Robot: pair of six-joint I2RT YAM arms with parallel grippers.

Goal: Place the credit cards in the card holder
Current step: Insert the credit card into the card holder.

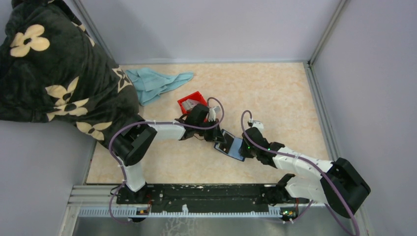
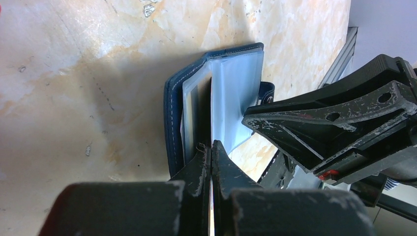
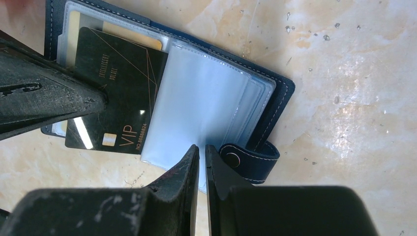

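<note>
Two grippers are seen from above, the left gripper [image 1: 220,141] and right gripper [image 1: 244,146] met over the card holder [image 1: 235,149], which is laid open on the table [image 1: 275,98] near a red bin [image 1: 192,102]. At the left wrist, a black card [image 2: 202,113] is clamped edge-on between shut fingers. At the right wrist, a clear sleeve [image 3: 196,108] is pinched by that gripper's closed fingers, the card held over the holder.

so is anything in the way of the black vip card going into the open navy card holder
Nothing visible. The left gripper holds the black card over the pockets of the navy folding card holder; the right gripper pinches a clear plastic sleeve aside, off the card.
</note>
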